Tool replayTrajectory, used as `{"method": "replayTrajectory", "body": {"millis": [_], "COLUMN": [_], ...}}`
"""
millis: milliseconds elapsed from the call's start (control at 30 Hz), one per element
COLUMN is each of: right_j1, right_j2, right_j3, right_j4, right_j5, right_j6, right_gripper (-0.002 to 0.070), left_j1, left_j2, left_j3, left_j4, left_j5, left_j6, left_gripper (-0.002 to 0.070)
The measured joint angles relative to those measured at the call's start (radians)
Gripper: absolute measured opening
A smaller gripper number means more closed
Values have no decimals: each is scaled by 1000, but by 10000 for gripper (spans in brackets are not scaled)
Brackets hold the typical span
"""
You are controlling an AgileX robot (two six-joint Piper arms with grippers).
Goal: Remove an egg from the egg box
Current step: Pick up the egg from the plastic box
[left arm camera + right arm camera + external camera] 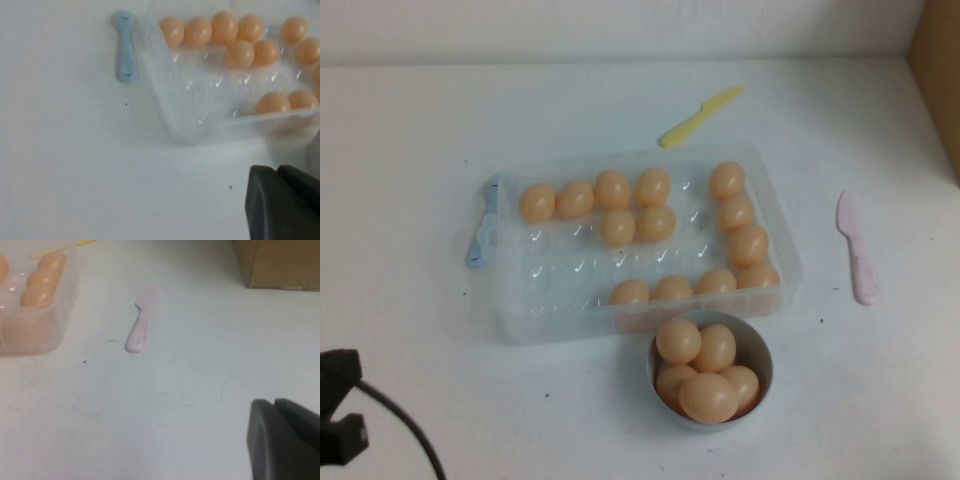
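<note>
The clear egg box point(556, 322) lies mid-table with a pale blue plastic utensil beside its left end. Several peach-tan eggs sit in it: a group at the back left point(537, 202), a column at the right end point(748, 244) and a row along the front point(672, 290). My left gripper point(276, 170) is shut and empty, well above bare table near the box's front left corner point(172, 107); its arm shows at the lower left point(340, 405). My right gripper point(274, 402) is shut and empty over bare table to the right of the box point(30, 335); it is outside the high view.
A small grey metal bowl point(761, 352) holding several eggs stands against the box's front wall. A pink plastic knife point(857, 248) lies right of the box, a yellow one point(700, 115) behind it. A brown cardboard box point(280, 262) stands at the far right.
</note>
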Motion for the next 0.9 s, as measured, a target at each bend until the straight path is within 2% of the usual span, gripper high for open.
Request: {"method": "replayTrajectory", "body": {"millis": [267, 600, 900], "right_j1": [0, 0, 0], "right_j2": [0, 0, 0], "right_j3": [0, 0, 0], "right_j4": [0, 0, 0], "right_j5": [0, 0, 0], "right_j6": [0, 0, 0], "right_gripper": [-17, -17, -17], "left_j1": [-10, -255, -343], "left_j2": [394, 842, 1199], "left_j3": [-291, -661, -974], "left_j4": [34, 108, 175], "left_j5": [253, 307, 357], "left_j6": [164, 185, 187], "left_gripper": [-3, -3, -3]}}
